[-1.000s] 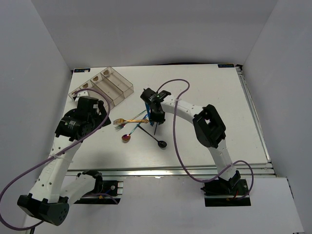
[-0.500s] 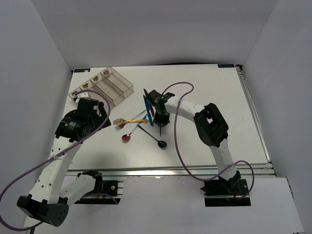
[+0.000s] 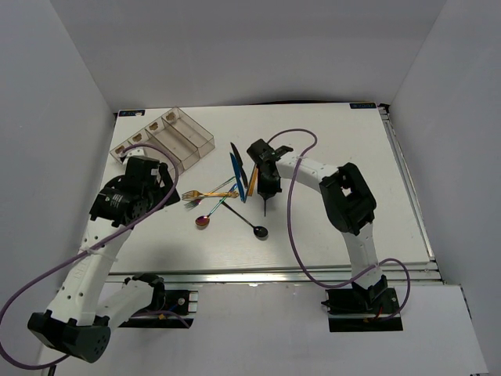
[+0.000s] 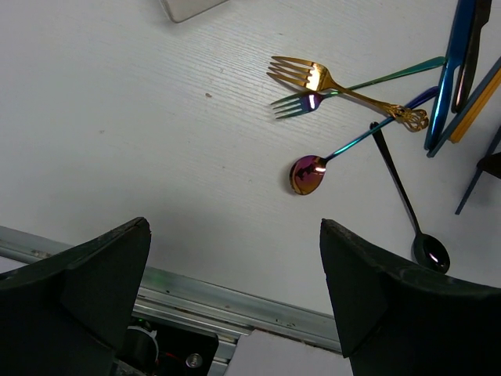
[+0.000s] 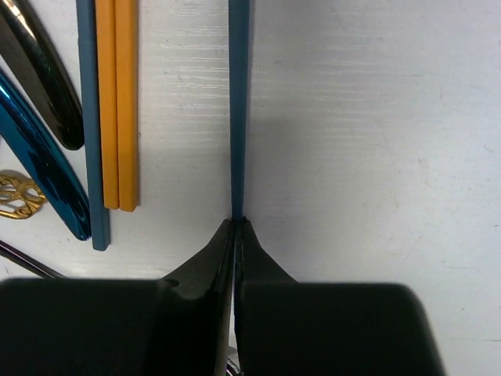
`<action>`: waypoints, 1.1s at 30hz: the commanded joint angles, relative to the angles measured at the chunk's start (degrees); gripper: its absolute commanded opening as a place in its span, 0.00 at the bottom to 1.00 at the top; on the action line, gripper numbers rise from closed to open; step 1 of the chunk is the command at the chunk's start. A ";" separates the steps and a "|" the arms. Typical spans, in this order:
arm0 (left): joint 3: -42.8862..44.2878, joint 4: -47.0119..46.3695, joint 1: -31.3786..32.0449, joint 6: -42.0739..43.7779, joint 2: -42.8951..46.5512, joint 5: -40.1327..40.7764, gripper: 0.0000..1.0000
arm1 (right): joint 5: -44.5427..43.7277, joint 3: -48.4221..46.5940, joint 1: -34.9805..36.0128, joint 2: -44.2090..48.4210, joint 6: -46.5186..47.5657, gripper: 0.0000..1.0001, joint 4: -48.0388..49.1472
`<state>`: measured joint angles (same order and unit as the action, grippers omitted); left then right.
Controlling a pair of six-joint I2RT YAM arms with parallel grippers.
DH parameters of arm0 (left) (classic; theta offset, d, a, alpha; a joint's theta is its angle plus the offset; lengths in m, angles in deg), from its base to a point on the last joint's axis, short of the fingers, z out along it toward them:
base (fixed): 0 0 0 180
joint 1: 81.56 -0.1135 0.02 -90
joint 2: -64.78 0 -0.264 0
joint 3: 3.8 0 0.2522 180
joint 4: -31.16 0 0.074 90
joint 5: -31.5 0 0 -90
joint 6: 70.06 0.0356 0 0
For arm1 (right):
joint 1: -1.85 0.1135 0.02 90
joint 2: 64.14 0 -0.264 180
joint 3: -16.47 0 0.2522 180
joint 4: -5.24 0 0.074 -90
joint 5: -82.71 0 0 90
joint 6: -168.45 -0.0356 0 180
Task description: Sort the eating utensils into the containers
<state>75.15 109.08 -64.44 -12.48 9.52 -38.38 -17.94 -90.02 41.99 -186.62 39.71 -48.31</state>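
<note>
Nothing sorted yet: organiser tray (image 3: 174, 135) at far-left corner looks empty. Right gripper (image 5: 235, 225) jaws pinch one blue chopstick (image 5: 238, 117); left gripper (image 4: 235, 229) jaws gape.

My right gripper (image 5: 235, 225) is matt black plastic, and the dark blue chopstick (image 5: 239, 102) at its tips looks matt too, like the 2 orange chopsticks (image 5: 117, 102). The gold fork (image 4: 313, 77), iridescent spoon (image 4: 308, 173) and blue knife (image 5: 43, 176) are glossy, mirror-bright metal. The white table (image 5: 352, 117) is matt with a fine grain.
</note>
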 commanded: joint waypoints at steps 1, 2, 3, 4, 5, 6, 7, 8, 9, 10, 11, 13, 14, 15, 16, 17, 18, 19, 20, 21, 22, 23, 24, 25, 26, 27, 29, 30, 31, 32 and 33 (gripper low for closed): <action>0.90 -2.11 0.37 -0.45 -0.54 -3.06 0.98 | -1.30 0.45 -0.59 -3.31 5.69 0.00 -1.25; 1.25 -2.55 0.37 -0.53 -0.72 -3.50 0.98 | -1.82 0.27 -0.59 -2.51 6.74 0.00 -1.52; 1.43 -3.42 0.37 -0.80 -0.81 -3.94 0.98 | -1.74 0.35 -0.59 -1.46 7.45 0.00 -1.61; 1.61 -3.95 0.37 -0.88 -0.81 -5.17 0.98 | -1.74 0.36 -0.59 0.72 7.97 0.00 -1.69; 1.61 -4.74 0.37 -0.97 -0.81 -5.96 0.98 | -1.82 0.62 -0.59 1.79 9.02 0.00 -1.52; 1.52 -6.49 0.37 -1.15 -0.46 -6.93 0.98 | -1.83 0.97 -0.59 3.02 9.56 0.00 -1.34; 1.26 -7.55 0.37 -1.32 -0.28 -7.98 0.98 | -1.91 1.23 -0.59 3.90 10.00 0.00 -1.17; 0.91 -8.95 0.45 -1.41 -0.11 -10.43 0.98 | -1.74 1.58 -0.59 5.74 10.52 0.00 -0.91; 0.04 -11.40 0.37 -1.85 0.16 -11.67 0.98 | -1.04 2.11 -0.59 6.54 11.22 0.00 -0.64; -0.50 -12.73 0.37 -2.11 0.42 -14.21 0.98 | -0.77 2.29 -0.68 7.77 11.49 0.00 -0.73; -1.02 -14.22 0.37 -2.46 0.60 -15.54 0.98 | -0.07 2.64 -0.68 8.30 11.93 0.00 -0.47; -3.04 -18.79 0.37 -3.69 0.77 -18.26 0.98 | 0.72 4.30 -0.68 9.88 12.37 0.00 0.59; -3.83 -20.55 0.37 -4.39 0.69 -20.10 0.98 | 1.42 5.01 -0.76 10.24 12.55 0.00 1.11; -5.06 -23.79 0.37 -5.71 0.51 -22.73 0.98 | 1.51 6.06 -0.77 10.67 12.64 0.00 1.47; -5.51 -25.21 0.37 -6.42 -0.01 -23.89 0.98 | 1.78 6.59 -0.85 11.46 12.72 0.00 1.82; -5.86 -28.18 0.37 -7.12 -0.19 -25.99 0.98 | 2.47 6.94 -0.77 12.08 12.73 0.00 1.82; -6.30 -29.95 0.37 -8.69 -0.45 -27.05 0.98 | 3.18 7.38 -0.77 12.78 12.73 0.00 2.00; -7.35 -31.71 0.37 -9.58 -0.81 -28.02 0.98 | 4.23 8.43 -0.85 14.70 12.90 0.00 2.69; -7.88 -35.64 0.37 -11.24 -0.98 -30.20 0.98 | 7.11 8.70 -0.68 15.68 12.99 0.00 2.96; -8.41 -37.86 0.37 -12.21 -1.25 -31.62 0.98 | 9.31 9.14 -0.50 17.08 13.16 0.00 3.66; -9.80 -40.23 0.37 -13.09 -1.51 -33.03 0.98 | 12.03 10.28 -0.33 20.05 14.30 0.00 5.58; -10.69 -45.56 0.37 -15.19 -2.12 -34.61 0.98 | 17.46 10.81 -0.15 21.56 14.74 0.00 6.73; -11.65 -48.66 0.37 -16.43 -2.56 -37.58 0.98 | 20.64 11.51 -0.06 23.14 14.92 0.00 8.05; -13.84 -51.39 0.37 -17.75 -3.00 -39.00 0.98 | 23.46 12.65 -0.06 25.86 14.75 0.00 10.59; -14.82 -56.12 0.37 -20.11 -4.31 -39.97 0.98 | 28.79 13.18 -0.06 26.93 14.14 0.00 11.83; -15.44 -57.55 0.37 -20.83 -5.19 -41.03 0.98 | 31.46 13.54 -0.06 28.59 13.26 0.00 13.06; -15.97 -59.58 0.45 -21.89 -7.30 -41.65 0.98 | 36.20 13.54 0.20 29.57 11.42 0.00 14.21; -15.97 -59.76 0.37 -22.15 -9.14 -41.83 0.98 | 36.67 13.45 0.29 30.62 10.80 0.00 14.56; -15.80 -59.77 0.54 -22.24 -9.85 -41.57 0.98 | 37.98 13.54 0.38 31.06 10.27 0.00 15.00; -15.71 -59.59 0.45 -22.42 -10.47 -41.39 0.98 | 38.60 13.80 0.46 31.42 9.31 0.00 15.79; -15.71 -59.94 0.54 -22.59 -11.17 -41.30 0.98 | 39.21 13.63 0.55 31.86 8.95 0.00 16.67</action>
<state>59.39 54.48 -64.17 -32.68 -1.15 -77.29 13.40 -76.64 42.12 -155.87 50.77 -36.00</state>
